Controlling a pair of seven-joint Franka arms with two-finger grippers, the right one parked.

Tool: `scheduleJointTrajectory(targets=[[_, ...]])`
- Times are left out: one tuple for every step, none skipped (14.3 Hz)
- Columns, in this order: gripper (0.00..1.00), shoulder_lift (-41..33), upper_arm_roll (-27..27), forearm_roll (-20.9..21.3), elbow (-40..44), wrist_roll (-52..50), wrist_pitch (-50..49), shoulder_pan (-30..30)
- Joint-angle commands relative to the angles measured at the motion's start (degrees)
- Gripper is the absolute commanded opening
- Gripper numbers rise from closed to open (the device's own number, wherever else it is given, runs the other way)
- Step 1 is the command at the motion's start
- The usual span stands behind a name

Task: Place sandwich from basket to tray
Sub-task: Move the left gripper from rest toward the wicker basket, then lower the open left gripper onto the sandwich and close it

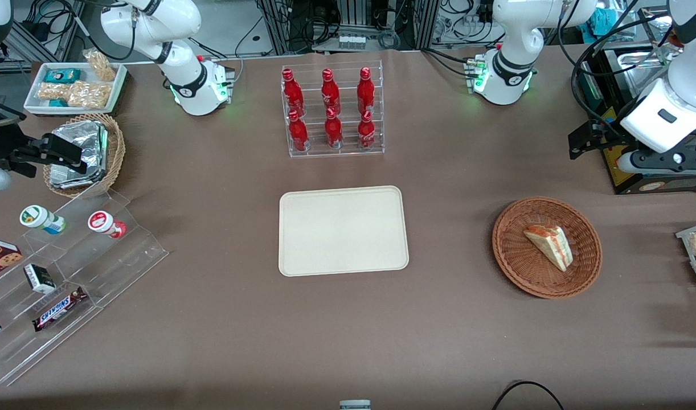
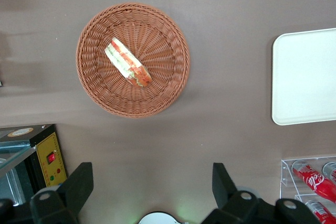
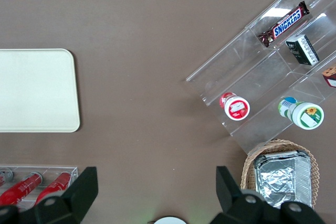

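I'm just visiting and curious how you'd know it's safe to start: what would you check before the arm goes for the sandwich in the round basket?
1. Triangular clear-wrapped sandwich lying in the shallow reddish-brown wicker basket: ok.
2. Nothing on top of the sandwich: ok.
3. Gripper open, fingers spread wide: ok.
4. Gripper over the sandwich: not ok; it hangs high above the brown table, farther from the front camera than the basket.
5. Flat cream-beige rectangular tray has room for the sandwich: ok, nothing lies on it.
6. Table between basket and tray free of obstacles: ok.
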Motion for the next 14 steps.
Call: scheduleJointTrajectory(targets=[[1.00, 0.4, -0.2, 0.7, -2.8, 0.6, -0.5, 0.3], [1.00, 0.6, -0.2, 0.7, -4.8, 0.6, 0.6, 0.4], [1.00, 0.9, 0.0, 0.7, -7.6, 0.6, 3.5, 0.4], [1.00, 0.8, 0.6, 0.7, -11.1, 0.6, 6.8, 0.4], [1.00, 0.7, 1.2, 0.8, -14.7, 0.8, 11.2, 0.4], [1.00, 0.8, 1.5, 0.8, -17.5, 0.9, 15.1, 0.4], [1.00, 1.2, 2.0, 0.9, -19.9, 0.9, 18.7, 0.4], [1.00, 1.8, 2.7, 0.9, -22.0, 0.9, 22.3, 0.4], [1.00, 2.4, 3.7, 0.9, -24.5, 0.9, 26.7, 0.4], [1.00, 3.0, 4.7, 0.8, -27.0, 0.8, 31.2, 0.4], [1.00, 3.4, 5.4, 0.8, -29.7, 0.7, 36.1, 0.4], [1.00, 3.9, 6.5, 0.6, -32.3, -0.1, 41.0, 0.4], [1.00, 4.7, 7.4, 0.2, -33.5, -1.6, 44.1, 0.4], [1.00, 6.4, 7.7, -0.1, -33.5, -5.3, 45.8, 0.4]])
